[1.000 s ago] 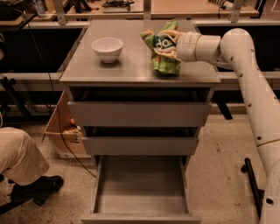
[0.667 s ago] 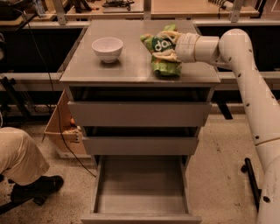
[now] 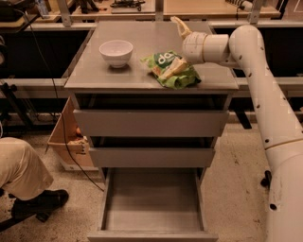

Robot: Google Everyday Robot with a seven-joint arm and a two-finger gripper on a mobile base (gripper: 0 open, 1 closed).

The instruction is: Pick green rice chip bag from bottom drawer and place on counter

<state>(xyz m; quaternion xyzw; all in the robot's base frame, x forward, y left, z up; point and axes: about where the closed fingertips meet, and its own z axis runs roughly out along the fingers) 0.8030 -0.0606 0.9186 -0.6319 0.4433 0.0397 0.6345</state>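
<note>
The green rice chip bag [image 3: 171, 70] lies flat on the counter [image 3: 142, 40], near its front right part. My gripper [image 3: 175, 47] is at the counter's right side, just above and behind the bag. It is open: one finger [image 3: 180, 26] points up and back, the other lies low over the bag. The bottom drawer [image 3: 151, 235] is pulled out wide below, and nothing shows inside it. The two higher drawers are shut.
A white bowl [image 3: 116, 52] stands on the counter's left part. A person's leg [image 3: 21, 172] and shoe [image 3: 42, 201] are at the lower left. A cardboard box [image 3: 66, 142] sits left of the cabinet. A tan wooden workbench [image 3: 213, 7] runs behind.
The bag was held upright in my gripper; now it lies flat on the counter, a little nearer the front, and the fingers have spread apart.
</note>
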